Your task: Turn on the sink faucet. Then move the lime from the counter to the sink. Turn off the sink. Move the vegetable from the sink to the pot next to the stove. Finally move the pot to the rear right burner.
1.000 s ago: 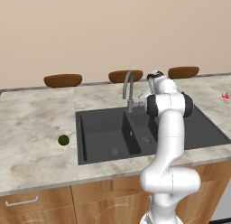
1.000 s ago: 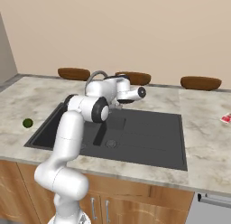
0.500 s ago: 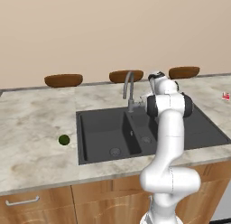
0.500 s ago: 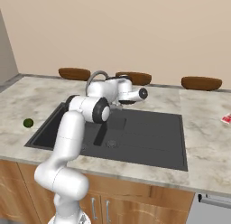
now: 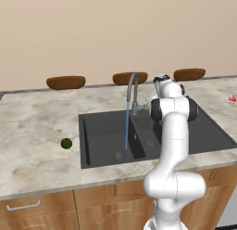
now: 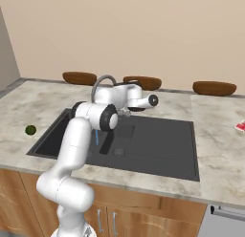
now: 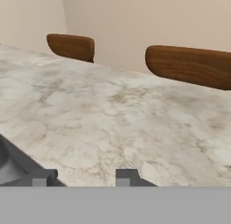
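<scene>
Your jaws stand partly apart with nothing between them: in the hand view the two dark fingertips (image 7: 126,177) rise at the bottom edge with bare marbled stone showing in the gap. The gripper (image 6: 152,101) sits just behind the rear edge of the sink (image 5: 194,131), beside the base of the sink faucet (image 5: 132,92), and points out over the back strip of the desk (image 5: 32,131) toward the brown oval stool backs lined up behind its far edge. Water is running, a thin blue stream (image 5: 127,127) falling from the arched spout into the left-hand basin, so I judge the first step done and the lime next. That is the relation that matters: the lime (image 5: 66,143) lies on the desk well apart from your jaws, off to the robot's left and nearer the front, just outside the sink's left rim, with the whole left-hand basin between. You will have to swing back across the faucet and down. The lime is a small smooth dark green ball with no long axis, so any approach angle serves, but it may roll on the hard polished stone if nudged. The faucet is slim grey metal, a tall gooseneck; the sink is a matte charcoal rectangle with two basins and round drains; wooden cabinet fronts (image 5: 55,210) sit below.
</scene>
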{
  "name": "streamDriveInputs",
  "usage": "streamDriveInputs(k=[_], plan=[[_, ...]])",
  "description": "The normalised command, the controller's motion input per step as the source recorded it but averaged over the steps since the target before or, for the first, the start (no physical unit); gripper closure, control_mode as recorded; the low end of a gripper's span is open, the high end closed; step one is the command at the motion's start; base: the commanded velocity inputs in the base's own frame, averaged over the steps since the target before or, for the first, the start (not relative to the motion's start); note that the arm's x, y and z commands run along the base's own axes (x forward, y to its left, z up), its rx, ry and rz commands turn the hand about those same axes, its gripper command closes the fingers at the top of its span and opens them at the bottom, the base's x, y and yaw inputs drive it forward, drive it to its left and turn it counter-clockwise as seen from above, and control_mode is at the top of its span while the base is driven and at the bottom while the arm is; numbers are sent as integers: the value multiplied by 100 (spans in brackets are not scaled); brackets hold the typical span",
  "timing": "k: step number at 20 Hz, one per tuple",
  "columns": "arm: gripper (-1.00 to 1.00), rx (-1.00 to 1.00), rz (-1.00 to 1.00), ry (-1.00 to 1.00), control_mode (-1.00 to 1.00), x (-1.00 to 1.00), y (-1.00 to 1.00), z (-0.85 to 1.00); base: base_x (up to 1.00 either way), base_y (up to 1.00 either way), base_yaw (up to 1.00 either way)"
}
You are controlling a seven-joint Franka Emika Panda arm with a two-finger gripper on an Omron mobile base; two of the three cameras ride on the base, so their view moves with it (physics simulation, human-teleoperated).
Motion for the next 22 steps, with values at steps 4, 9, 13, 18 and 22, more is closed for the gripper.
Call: streamDriveInputs(k=[4,9,13,18,22], plan=[[-100,3,-5,0,-100,0,-46,-51,0,0,0],[-100,2,-5,0,-100,0,-7,-6,0,0,0],[-100,5,-4,-4,-100,-15,-2,28,0,0,0],[-100,5,-6,-2,-100,-23,-9,53,0,0,0],[-100,1,-7,0,-100,-22,-5,69,0,0,0]])
